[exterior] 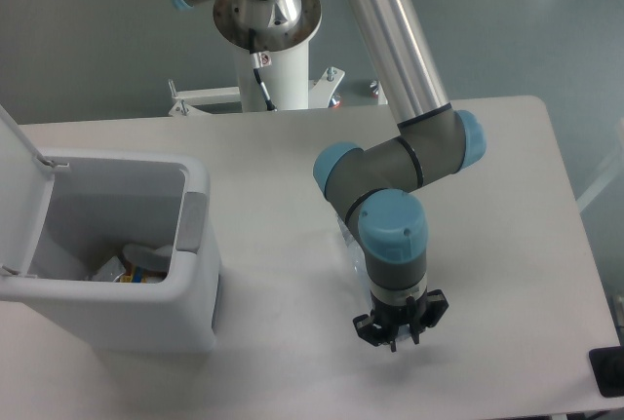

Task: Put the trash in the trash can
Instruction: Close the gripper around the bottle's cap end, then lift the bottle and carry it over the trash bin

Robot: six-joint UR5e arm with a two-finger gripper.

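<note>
The white table (507, 245) carries the trash can (117, 313) at its left, lid (15, 176) flipped up, grey tab (192, 221) on the rim facing the arm. Colourful scraps (136, 266) lie inside. The arm (390, 167) bends down over mid-table. Mostly hidden behind its wrist lies the clear bottle (353, 256), only a sliver showing; its long axis seems to run away from the camera. The gripper (398, 334) points down near the tabletop; whether its fingers are parted or closed, I cannot tell.
</note>
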